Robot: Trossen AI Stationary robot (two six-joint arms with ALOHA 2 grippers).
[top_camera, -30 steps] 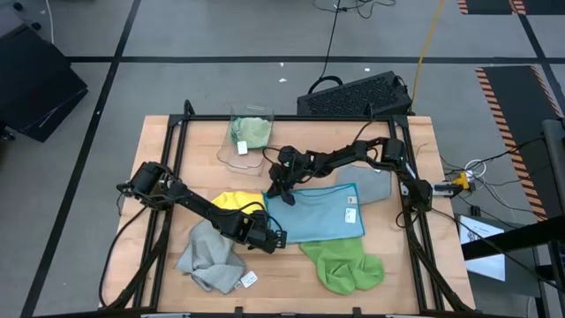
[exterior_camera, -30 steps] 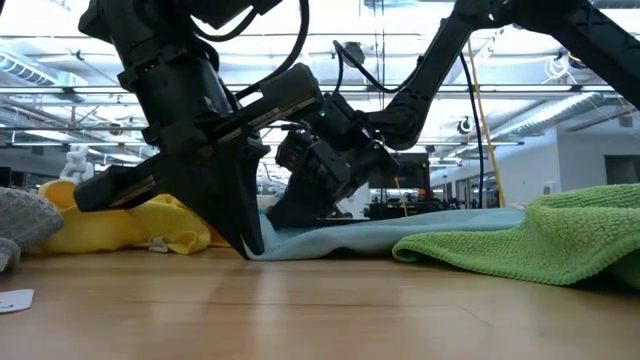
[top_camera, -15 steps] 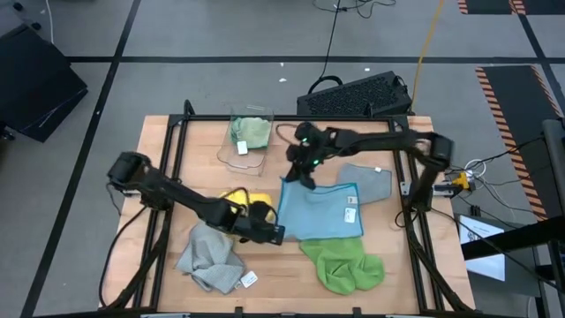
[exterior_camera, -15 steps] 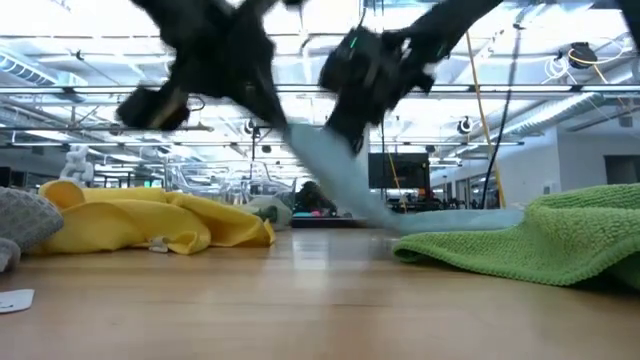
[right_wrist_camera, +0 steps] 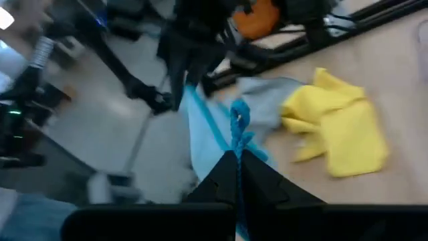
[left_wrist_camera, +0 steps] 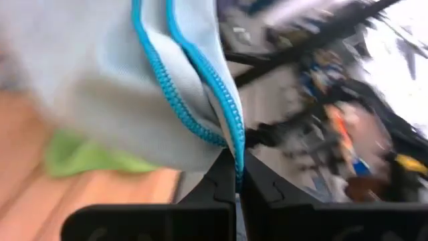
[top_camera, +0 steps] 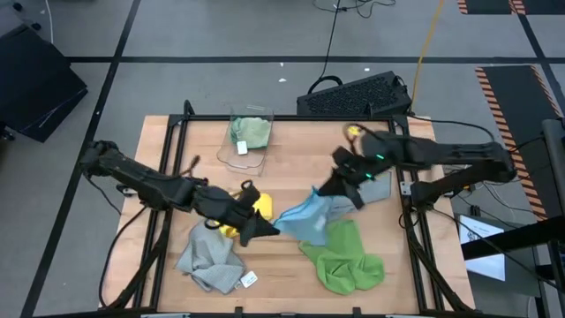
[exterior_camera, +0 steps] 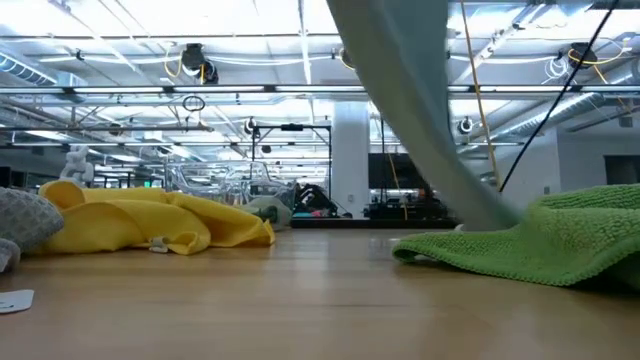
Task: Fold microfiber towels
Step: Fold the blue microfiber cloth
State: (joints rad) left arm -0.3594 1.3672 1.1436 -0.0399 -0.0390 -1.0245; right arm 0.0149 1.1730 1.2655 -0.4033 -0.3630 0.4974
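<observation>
Low in the high view, the bright green towel lies on the tabletop. At centre the left hand and right hand, each pinched tight on an edge, hold the light blue towel up between them, the yellow towel behind the left hand.

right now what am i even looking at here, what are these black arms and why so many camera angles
Two robot arms work at a wooden table. One picture looks straight down, one looks level across the tabletop, and two come from cameras on the wrists. Each arm ends in a two-fingered end effector. The left end effector and the right end effector are each shut on an edge of the light blue towel, lifting it between them. On the table lie a yellow towel, a grey towel, a bright green towel, and a clear bin with a pale green towel inside.
</observation>
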